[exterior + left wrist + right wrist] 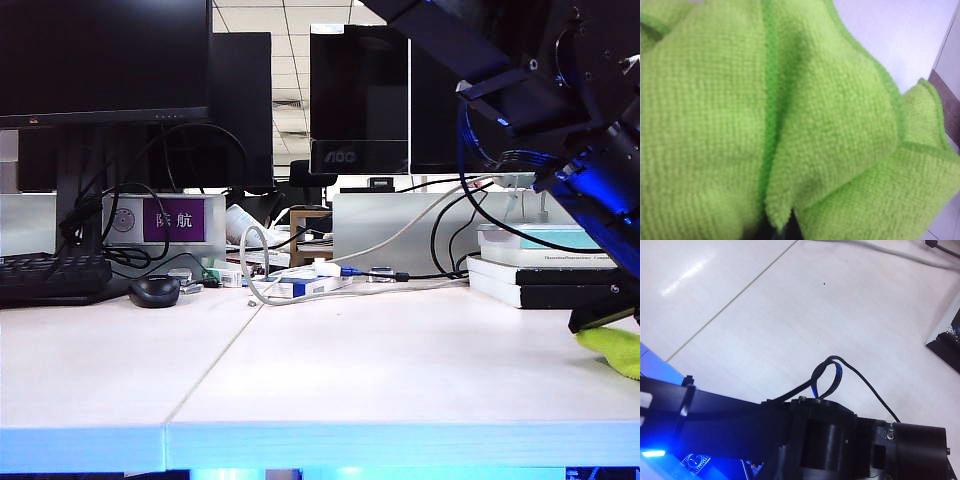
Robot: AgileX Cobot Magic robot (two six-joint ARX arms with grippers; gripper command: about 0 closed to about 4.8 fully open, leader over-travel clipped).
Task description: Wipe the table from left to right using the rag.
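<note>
The lime-green rag (765,125) fills nearly the whole left wrist view, bunched in folds, with the dark tips of my left gripper (782,234) shut on its lower edge. In the exterior view this arm reaches across to the far right, where the left gripper (603,316) presses the rag (612,350) onto the pale table (380,370) at the picture's edge. The right wrist view shows bare table (790,315) and a black arm (815,440) crossing under the camera. My right gripper's own jaws do not show in any view.
A black mouse (154,291) and keyboard (50,277) lie at the back left. Cables and small boxes (330,285) sit at the back centre. Stacked books (540,275) stand just behind the rag, with monitors along the rear. The panel seam (215,365) runs toward the front edge.
</note>
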